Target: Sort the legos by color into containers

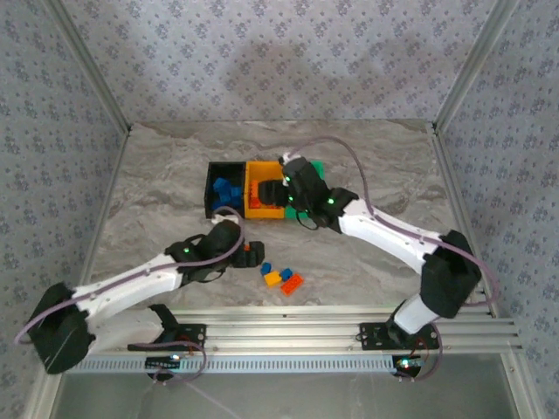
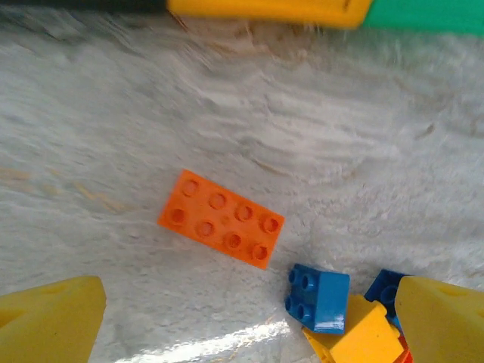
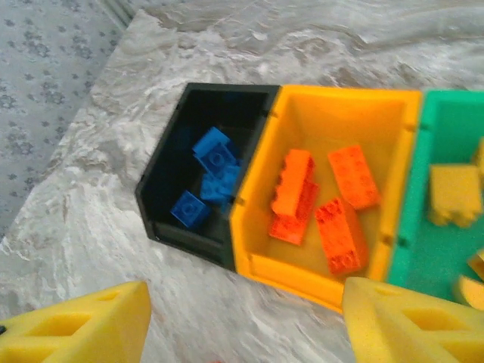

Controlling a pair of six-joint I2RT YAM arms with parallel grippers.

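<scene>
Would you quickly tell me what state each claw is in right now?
Left claw: open, holding nothing, above the orange brick.
Right claw: open, holding nothing, by the orange-yellow bin.

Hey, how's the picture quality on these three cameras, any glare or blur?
Left wrist view: a glare streak on the table below the sharp orange brick; the orange-yellow bin at the top is smeared. Right wrist view: soft overall, yellow fingers out of focus. Top view: even light, faint shadow on the back wall.
</scene>
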